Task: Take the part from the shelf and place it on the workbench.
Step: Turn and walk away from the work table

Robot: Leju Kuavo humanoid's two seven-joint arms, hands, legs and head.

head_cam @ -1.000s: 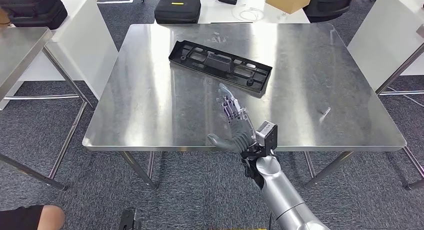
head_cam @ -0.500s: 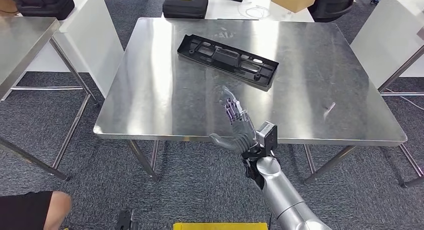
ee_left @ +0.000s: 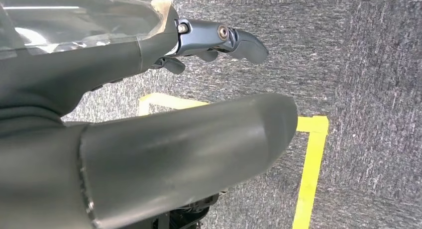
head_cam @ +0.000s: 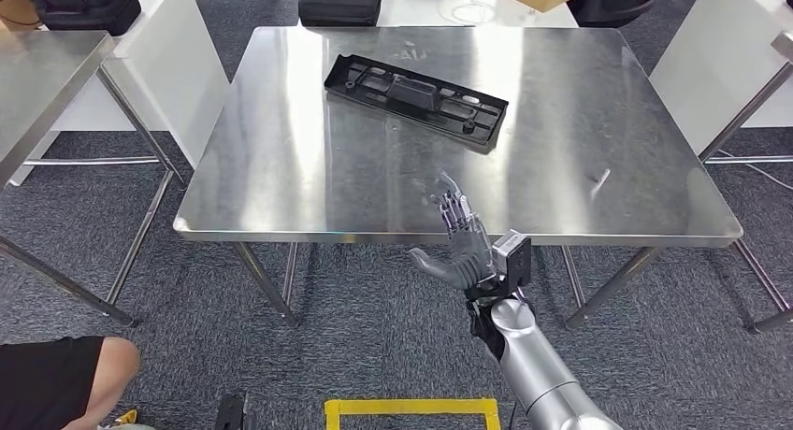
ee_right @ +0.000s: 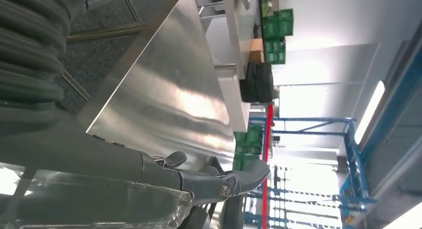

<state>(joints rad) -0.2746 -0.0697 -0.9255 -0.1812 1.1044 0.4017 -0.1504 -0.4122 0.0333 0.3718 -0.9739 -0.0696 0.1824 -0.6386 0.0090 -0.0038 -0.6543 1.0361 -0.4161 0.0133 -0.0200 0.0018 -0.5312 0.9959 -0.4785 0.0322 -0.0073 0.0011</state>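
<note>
The part [head_cam: 416, 101], a long flat black plastic frame with moulded ribs and cut-out slots, lies askew on the far half of the workbench [head_cam: 281, 168], whose brushed steel top is smooth and reflective. The right hand [head_cam: 458, 243] hovers at the near edge, released, fingers spread, holding nothing. The left hand [ee_left: 149, 154] hangs over grey carpet with yellow tape [ee_left: 311, 164], empty with fingers apart. No writing is legible.

- The part [head_cam: 416, 101], a long black plastic panel with cut-out slots, lay flat and slantwise.
- It rested on the steel workbench [head_cam: 281, 178], toward the far side.
</note>
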